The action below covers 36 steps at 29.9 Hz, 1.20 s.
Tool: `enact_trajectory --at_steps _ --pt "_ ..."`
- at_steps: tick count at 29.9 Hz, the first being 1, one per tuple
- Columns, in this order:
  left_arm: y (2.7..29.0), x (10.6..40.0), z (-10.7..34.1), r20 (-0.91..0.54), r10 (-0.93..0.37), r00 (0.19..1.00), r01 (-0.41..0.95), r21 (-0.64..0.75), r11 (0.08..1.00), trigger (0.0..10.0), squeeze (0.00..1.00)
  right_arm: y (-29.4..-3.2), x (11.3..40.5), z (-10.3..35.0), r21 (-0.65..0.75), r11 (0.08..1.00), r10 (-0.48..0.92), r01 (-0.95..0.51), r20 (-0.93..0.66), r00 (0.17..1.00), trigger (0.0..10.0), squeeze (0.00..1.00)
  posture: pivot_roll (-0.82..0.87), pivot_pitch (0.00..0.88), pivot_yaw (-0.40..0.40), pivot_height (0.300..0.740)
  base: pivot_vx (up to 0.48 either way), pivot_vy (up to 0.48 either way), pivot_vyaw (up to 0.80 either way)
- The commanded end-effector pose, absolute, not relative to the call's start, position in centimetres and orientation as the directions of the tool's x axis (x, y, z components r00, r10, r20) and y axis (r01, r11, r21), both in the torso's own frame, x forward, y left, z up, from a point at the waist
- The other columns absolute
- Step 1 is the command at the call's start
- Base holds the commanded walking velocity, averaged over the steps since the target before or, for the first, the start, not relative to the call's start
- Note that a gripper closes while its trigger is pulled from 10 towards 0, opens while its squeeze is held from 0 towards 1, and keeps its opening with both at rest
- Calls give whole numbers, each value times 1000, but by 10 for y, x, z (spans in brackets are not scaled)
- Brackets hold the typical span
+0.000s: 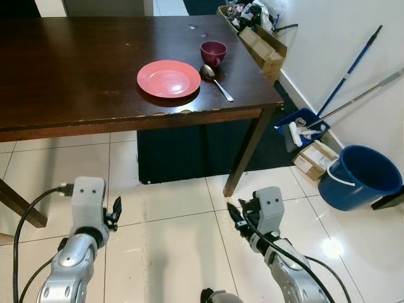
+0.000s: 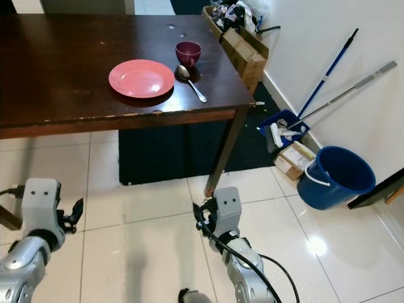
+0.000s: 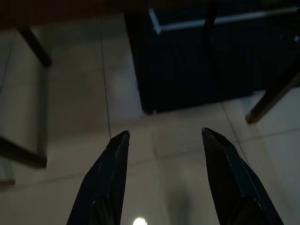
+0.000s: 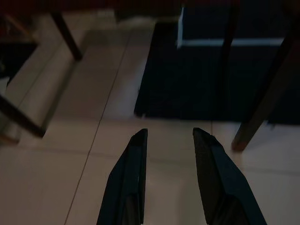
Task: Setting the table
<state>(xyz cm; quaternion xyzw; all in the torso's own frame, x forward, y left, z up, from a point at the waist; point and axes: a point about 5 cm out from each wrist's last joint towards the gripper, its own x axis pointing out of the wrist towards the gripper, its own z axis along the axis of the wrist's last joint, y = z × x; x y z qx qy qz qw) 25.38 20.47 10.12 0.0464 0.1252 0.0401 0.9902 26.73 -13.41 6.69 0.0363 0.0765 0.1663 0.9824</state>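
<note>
Dark wood table [image 1: 76, 76] fills upper left of frame. Near its right corner: pink plate [image 1: 168, 78], spoon [image 1: 216, 81] just beside it on the right, maroon cup [image 1: 213, 52] behind the spoon, nr table edge. Left gripper [image 3: 164, 136] low at bottom left, over floor tiles, fingers apart, empty. Right gripper [image 4: 169, 133] bottom centre-right, fingers apart, empty. Blue bucket [image 1: 360, 177] at right by wall w/ mops [image 1: 344, 79]. Dark rug [image 1: 189, 151] under table.

Both my silver arms hang low in front of me, wrists bent forward; my left gripper [image 3: 161, 140] holds its two black fingers spread wide, empty; my right gripper [image 4: 168, 138] keeps a narrower gap, fingers parted, gripping nothing.
</note>
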Motion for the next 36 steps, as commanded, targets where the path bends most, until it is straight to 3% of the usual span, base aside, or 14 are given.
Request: enact_trajectory --at_steps 1,7,9,13,36 --pt "201 259 107 -216 78 973 -54 116 992 10000 0 -147 276 84 51 958 284 -281 -61 957 10000 0 -68 50 6 740 0 0 0" --pt "192 275 131 -94 40 995 -26 150 988 10000 0 -165 293 132 -21 977 215 -214 125 969 10000 0 -76 48 5 740 0 0 0" --pt "185 285 148 -9 13 1000 -12 163 987 10000 0 -174 300 163 -43 986 167 -161 243 956 10000 0 -81 48 4 740 351 0 0" --pt "176 294 165 55 -31 998 21 179 984 10000 0 -180 304 182 -55 992 126 -114 310 943 10000 0 -84 49 8 740 468 0 0" --pt "163 300 169 70 -100 992 86 184 979 10000 0 -187 300 164 3 997 72 -75 242 968 10000 0 -91 52 23 740 480 0 0"
